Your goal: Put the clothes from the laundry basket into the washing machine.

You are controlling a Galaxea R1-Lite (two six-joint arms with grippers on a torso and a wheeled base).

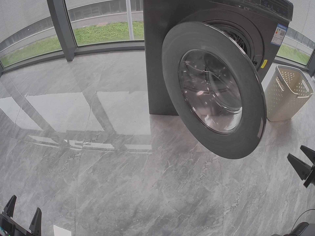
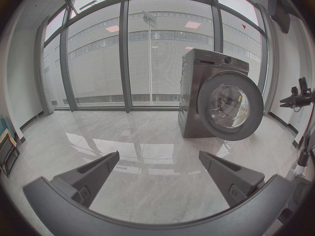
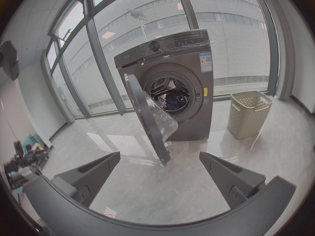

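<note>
**Status: Door Open, Both Pincers Apart**

I see the washing machine (image 1: 157,49) standing on the grey floor (image 1: 115,181) before the windows (image 1: 98,17), its round door (image 1: 213,89) swung wide open. Dark clothes (image 3: 174,100) lie inside the drum (image 3: 160,86). The beige laundry basket (image 1: 285,99) stands upright on the floor just beside the machine, on my right. My left pincer (image 2: 158,154) hangs low on the left, fingers (image 2: 95,171) spread apart with bare floor between them. My right pincer (image 3: 159,154) is on the right, well apart from the basket, fingers (image 3: 229,177) likewise spread.
</note>
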